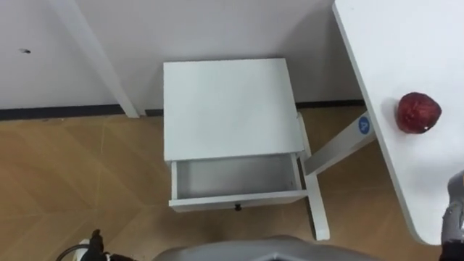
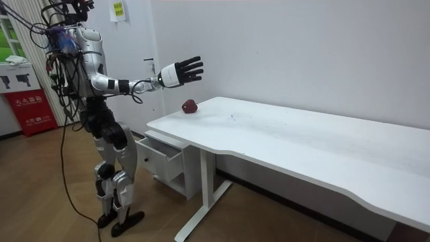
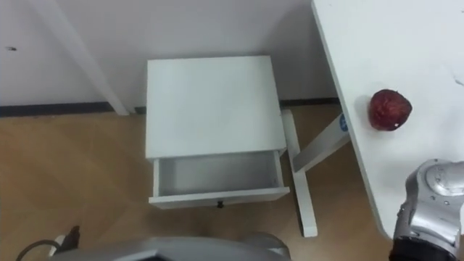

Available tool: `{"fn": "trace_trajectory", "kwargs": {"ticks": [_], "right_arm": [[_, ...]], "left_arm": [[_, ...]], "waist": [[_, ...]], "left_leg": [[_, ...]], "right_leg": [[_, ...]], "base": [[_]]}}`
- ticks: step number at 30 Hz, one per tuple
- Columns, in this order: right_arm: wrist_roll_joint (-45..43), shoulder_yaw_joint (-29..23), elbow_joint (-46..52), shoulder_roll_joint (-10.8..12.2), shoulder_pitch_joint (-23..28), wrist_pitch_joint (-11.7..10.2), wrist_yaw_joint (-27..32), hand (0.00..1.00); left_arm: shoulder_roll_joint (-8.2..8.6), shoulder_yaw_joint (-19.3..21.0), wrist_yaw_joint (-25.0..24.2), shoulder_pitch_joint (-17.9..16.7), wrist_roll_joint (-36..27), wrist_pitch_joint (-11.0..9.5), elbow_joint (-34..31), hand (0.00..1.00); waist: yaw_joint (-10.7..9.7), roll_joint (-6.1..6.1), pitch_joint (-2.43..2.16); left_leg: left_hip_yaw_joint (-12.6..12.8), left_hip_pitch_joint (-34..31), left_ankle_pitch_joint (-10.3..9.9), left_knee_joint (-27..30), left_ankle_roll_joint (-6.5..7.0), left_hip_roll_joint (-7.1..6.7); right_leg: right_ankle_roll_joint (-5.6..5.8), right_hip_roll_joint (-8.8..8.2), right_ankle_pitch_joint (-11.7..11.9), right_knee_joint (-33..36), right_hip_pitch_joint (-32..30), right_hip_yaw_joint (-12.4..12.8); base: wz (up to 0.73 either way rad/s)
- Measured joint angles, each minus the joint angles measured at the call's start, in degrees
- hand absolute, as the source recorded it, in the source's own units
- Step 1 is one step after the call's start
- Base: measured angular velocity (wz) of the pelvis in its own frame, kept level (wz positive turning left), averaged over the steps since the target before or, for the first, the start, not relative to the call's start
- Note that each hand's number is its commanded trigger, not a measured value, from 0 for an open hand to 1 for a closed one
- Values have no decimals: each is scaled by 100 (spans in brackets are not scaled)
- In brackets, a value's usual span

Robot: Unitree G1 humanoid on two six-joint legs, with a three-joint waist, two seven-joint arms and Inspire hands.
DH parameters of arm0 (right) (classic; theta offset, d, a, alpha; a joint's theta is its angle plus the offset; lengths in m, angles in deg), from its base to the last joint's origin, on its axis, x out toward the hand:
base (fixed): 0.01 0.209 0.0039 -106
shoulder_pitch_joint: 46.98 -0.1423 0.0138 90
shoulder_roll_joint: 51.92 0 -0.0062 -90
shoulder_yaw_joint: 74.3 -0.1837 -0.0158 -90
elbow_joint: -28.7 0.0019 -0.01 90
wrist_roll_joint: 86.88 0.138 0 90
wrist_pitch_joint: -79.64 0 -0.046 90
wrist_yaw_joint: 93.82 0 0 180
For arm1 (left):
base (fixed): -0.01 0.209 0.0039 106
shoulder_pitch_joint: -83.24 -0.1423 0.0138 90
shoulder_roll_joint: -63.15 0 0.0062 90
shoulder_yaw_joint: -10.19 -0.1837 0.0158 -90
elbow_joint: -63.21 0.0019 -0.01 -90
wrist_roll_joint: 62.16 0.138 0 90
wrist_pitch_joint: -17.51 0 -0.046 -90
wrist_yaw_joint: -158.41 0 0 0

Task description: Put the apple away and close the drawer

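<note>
A dark red apple [image 1: 418, 112] lies near the corner of the white table [image 1: 406, 43] to my right. The low white cabinet [image 1: 228, 109] stands in front of me against the wall. Its drawer [image 1: 235, 176] is pulled out and holds nothing, with a small dark knob on its front. In the room view I stand upright before the cabinet. My right hand [image 2: 180, 72] is raised with fingers spread, above and short of the apple [image 2: 190, 106], holding nothing. My right forearm [image 3: 429, 206] shows at the lower right edge.
The table's white leg [image 1: 341, 148] and foot [image 1: 317, 210] stand just right of the cabinet. A white door frame runs up the wall at the left. Wooden floor lies around the cabinet. A red box [image 2: 33, 111] stands behind me.
</note>
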Motion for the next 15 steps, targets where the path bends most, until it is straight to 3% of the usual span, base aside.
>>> {"fn": "trace_trajectory", "kwargs": {"ticks": [3, 8, 15], "right_arm": [[-52, 324, 69, 1, 6, 1, -316, 0], [-54, 776, 73, 2, 15, 42, -970, 0], [-49, 854, 50, 39, 271, 47, -1477, 0]], "left_arm": [[27, -88, 0, -4, 3, 2, -2, 0], [115, -89, 8, -34, 1, 3, -41, 0], [122, -95, 16, -92, -6, 1, -84, 0]], "waist": [[46, 62, 5], [62, 172, -34], [51, 144, -25]], "left_leg": [[16, 55, -1, -15, -1, 14], [17, 57, -1, -17, -2, 20], [17, 156, -1, -4, -2, 21]], "right_leg": [[-4, 13, 32, -58, 67, 4], [-7, 18, 34, -54, 69, 0], [-9, 19, 35, -131, 221, 2]], "base": [[-1], [0], [0]]}}
